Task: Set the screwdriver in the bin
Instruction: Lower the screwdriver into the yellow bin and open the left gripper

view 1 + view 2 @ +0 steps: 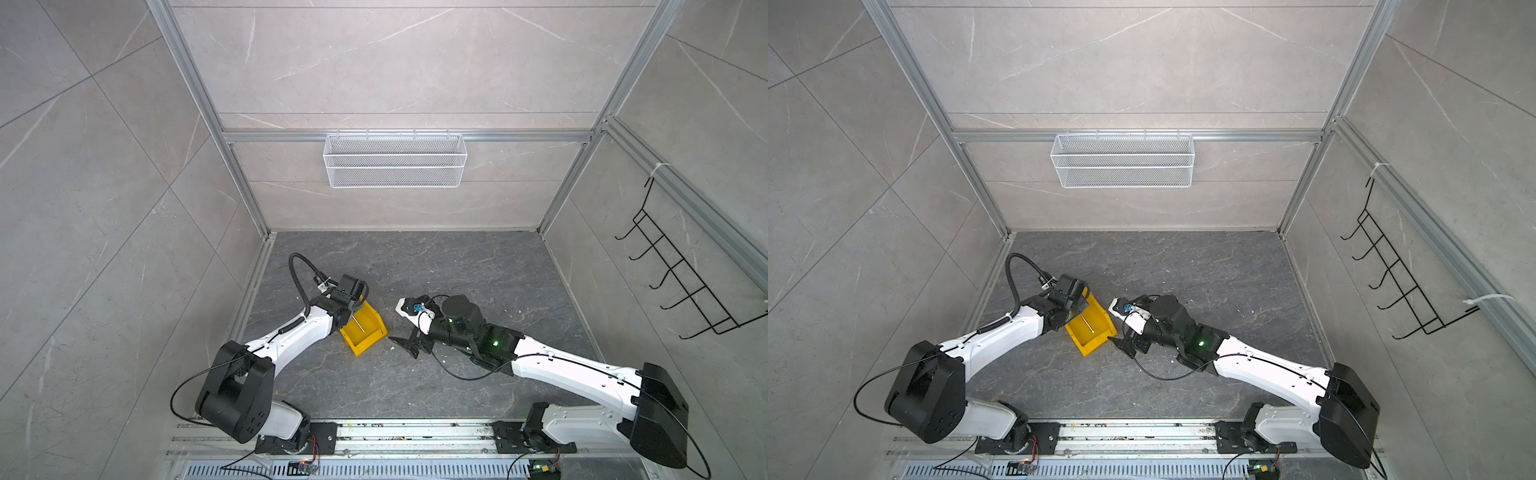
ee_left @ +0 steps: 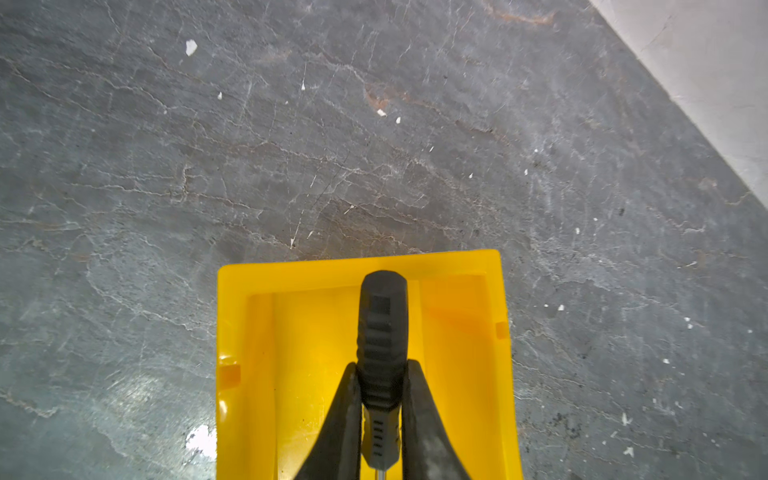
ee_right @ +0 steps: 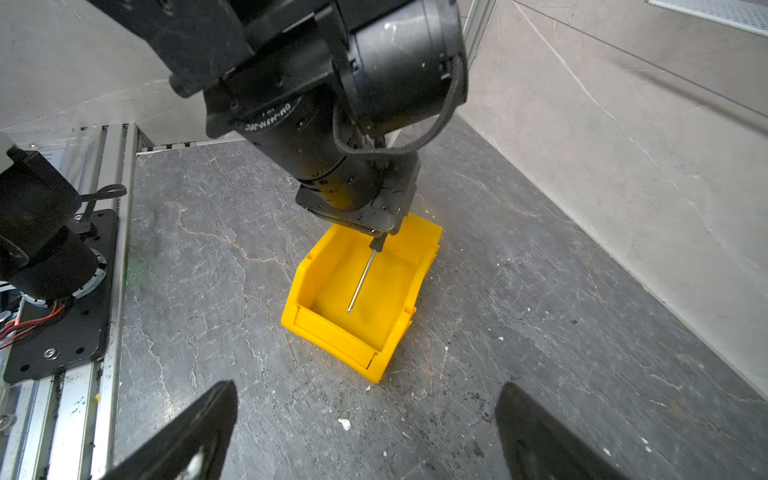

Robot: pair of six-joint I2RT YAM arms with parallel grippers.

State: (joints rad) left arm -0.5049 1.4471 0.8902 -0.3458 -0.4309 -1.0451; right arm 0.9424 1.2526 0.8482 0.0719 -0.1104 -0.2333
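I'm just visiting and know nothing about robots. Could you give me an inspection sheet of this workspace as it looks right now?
Surface: dark veined stone floor.
Job's things: screwdriver held above the yellow bin, shaft slanting down into it; whether the tip touches the bottom cannot be told.
Clutter: small white flecks scattered on the floor.
Grippers: left gripper, fingers shut on the screwdriver's handle; right gripper open, empty, near the bin but apart from it.
Cables: black cables loop clear of the bin.
Surroundings: tiled walls; white mesh basket on the back wall; black hook rack on the side wall.
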